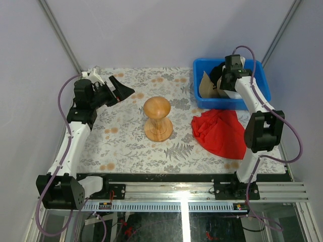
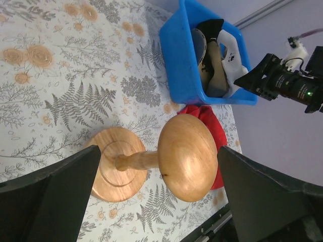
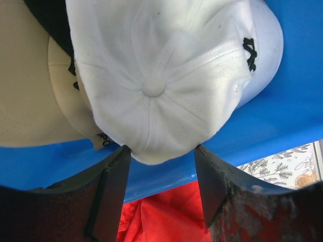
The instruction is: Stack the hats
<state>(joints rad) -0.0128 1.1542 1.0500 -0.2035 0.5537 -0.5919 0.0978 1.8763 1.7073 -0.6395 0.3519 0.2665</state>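
Observation:
The hats lie in a blue bin (image 1: 222,104) at the back right. In the right wrist view a white cap (image 3: 161,75) lies crown up, over a tan cap (image 3: 30,106) and a black cap (image 3: 48,20). My right gripper (image 3: 161,151) is open, about level with the bin's rim, its fingertips (image 3: 123,156) on either side of the white cap's near edge. In the top view the tan cap (image 1: 206,85) shows beside the right gripper (image 1: 227,75). My left gripper (image 1: 120,89) is open and empty, raised at the back left. A second tan cap is hidden.
A round-topped wooden stand (image 1: 158,118) is upright in the middle of the floral table; it also shows in the left wrist view (image 2: 186,156). A red cloth (image 1: 219,132) lies crumpled in front of the bin. Metal frame posts stand at the back corners.

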